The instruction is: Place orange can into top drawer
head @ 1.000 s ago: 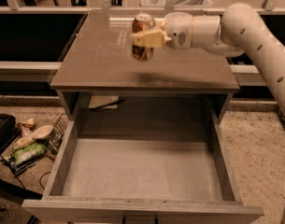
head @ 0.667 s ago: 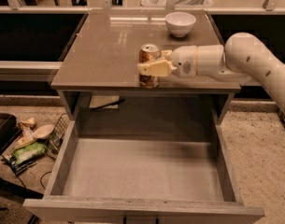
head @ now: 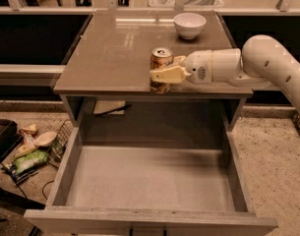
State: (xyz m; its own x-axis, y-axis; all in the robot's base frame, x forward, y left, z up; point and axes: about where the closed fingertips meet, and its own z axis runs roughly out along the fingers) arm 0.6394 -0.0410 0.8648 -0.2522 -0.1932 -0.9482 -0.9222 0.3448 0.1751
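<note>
The grey-brown bench (head: 115, 58) takes up the middle of the view, its glossy top reflecting the lights behind it. Beneath it the top drawer (head: 149, 186) is pulled fully out toward the camera; it is nearly as wide as the bench, with a pale flat bottom, thick grey side walls and a light front panel along the lower edge. A pale flat thing and a dark stick lie inside it at the back left. The robot's white arm (head: 272, 63) reaches in from the right, running leftward just above the front right part of the bench. At its end the gripper (head: 161, 74) sits at the front edge of the bench, a little right of centre, with its cream jaws clamped on the orange can (head: 162, 58); one finger (head: 168, 75) crosses the near side of the can. The can is upright, silver top and pull tab facing up, and its base lines up with the bench's front edge, behind the open drawer rather than in it; whether it touches the benchtop cannot be told. A white bowl (head: 190, 24) stands well apart, at the back right of the bench. On the floor at the left lies a heap of litter (head: 29, 151).
</note>
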